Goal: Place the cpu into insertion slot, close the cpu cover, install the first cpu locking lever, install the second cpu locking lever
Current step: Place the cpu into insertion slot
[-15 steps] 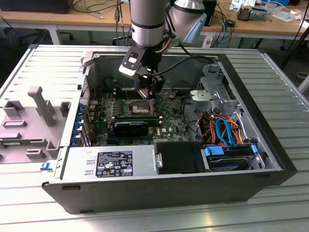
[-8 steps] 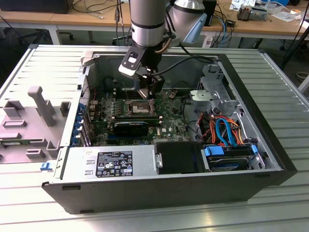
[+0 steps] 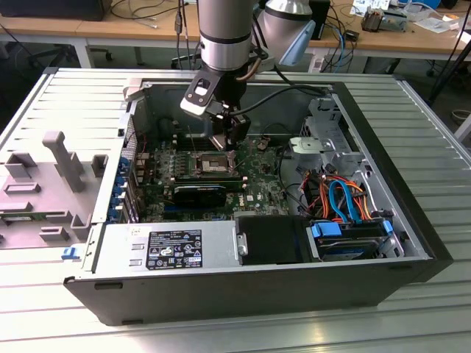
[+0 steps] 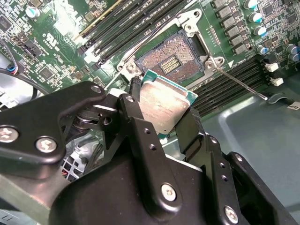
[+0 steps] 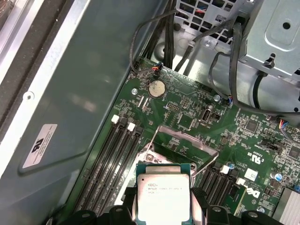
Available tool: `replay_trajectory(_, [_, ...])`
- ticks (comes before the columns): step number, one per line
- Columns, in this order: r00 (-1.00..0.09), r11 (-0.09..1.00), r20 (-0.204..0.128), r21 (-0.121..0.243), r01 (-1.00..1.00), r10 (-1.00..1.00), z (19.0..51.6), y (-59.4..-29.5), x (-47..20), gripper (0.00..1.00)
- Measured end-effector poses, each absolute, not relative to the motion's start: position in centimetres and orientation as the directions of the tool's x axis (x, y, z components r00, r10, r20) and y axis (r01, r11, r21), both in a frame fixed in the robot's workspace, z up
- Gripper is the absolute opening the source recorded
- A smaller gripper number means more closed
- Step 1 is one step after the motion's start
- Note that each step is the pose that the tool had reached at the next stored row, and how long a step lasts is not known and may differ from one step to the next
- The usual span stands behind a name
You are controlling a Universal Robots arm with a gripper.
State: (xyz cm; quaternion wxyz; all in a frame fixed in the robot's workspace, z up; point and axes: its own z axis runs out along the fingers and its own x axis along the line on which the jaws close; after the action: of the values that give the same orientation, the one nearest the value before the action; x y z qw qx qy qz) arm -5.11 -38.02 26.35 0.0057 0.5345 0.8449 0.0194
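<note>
Silver-grey on top and clamped at its edges by our gripper, the cpu hangs just above the bare insertion slot, so we judge it unseated, with the raised cpu cover and both locking levers left to do.

Support surface: a table of ribbed silver metal slats, running level across the scene. Directly on it lies an open dark computer case, side panel off, interior facing up. Toward the exterior view's left, just beside the case, a grey moulded fixture rests flat on the slats. A small blue part sits at the case's near corner; attachment cannot be determined.
</note>
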Motion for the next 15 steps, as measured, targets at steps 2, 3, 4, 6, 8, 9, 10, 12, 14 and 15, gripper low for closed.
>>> replay_trajectory(2, [-0.425,0.425,0.011,0.039,0.904,0.905,26.35,-38.02,-5.1,0.54])
replay_trajectory(3, [-0.425,0.424,0.011,0.039,0.905,0.905,26.35,-38.02,-5.1,0.54])
replay_trajectory(4, [-0.423,0.422,0.011,0.039,0.906,0.906,26.34,-38.01,-5.1,0.54])
replay_trajectory(6, [-0.42,0.419,0.011,0.039,0.907,0.908,26.34,-38.01,-5.1,0.54])
replay_trajectory(8, [-0.418,0.417,0.011,0.039,0.908,0.908,26.35,-38.02,-5.1,0.54])
replay_trajectory(9, [-0.417,0.416,0.011,0.039,0.908,0.909,26.35,-38.02,-5.1,0.54])
replay_trajectory(10, [-0.416,0.415,0.011,0.039,0.909,0.909,26.35,-38.02,-5.1,0.54])
replay_trajectory(12, [-0.413,0.413,0.011,0.039,0.91,0.91,26.35,-38.02,-5.1,0.54])
replay_trajectory(14, [-0.412,0.411,0.011,0.039,0.911,0.911,26.35,-38.02,-5.1,0.54])
replay_trajectory(15, [-0.411,0.41,0.011,0.039,0.911,0.912,26.35,-38.01,-5.1,0.54])
